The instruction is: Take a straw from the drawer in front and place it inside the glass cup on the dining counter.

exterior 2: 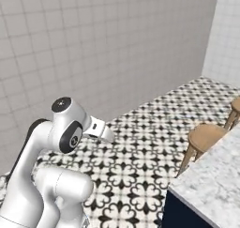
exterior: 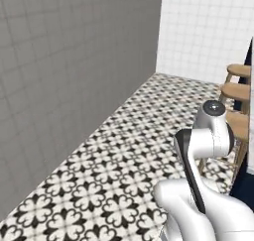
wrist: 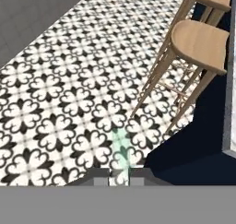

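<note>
In the hand view my gripper (wrist: pixel 120 176) is shut on a pale green, see-through straw (wrist: pixel 120 147) that sticks out from between the dark fingertips (wrist: pixel 102 178) over the patterned floor. The dining counter's marble top (exterior 2: pixel 213 178) lies at the lower right of the right base view, and its edge (wrist: pixel 229 80) runs down the right side of the hand view over the navy base (wrist: pixel 198 140). My arm (exterior 2: pixel 70 128) is folded up beside that counter. The drawer and the glass cup are out of view.
Wooden stools (wrist: pixel 198 38) (exterior 2: pixel 206 135) (exterior: pixel 238 91) stand along the counter's side. A black-and-white tiled floor (exterior: pixel 114 165) stretches ahead to a grey tiled wall (exterior: pixel 64 86) on the left and a white tiled wall (exterior: pixel 208 31) at the far end.
</note>
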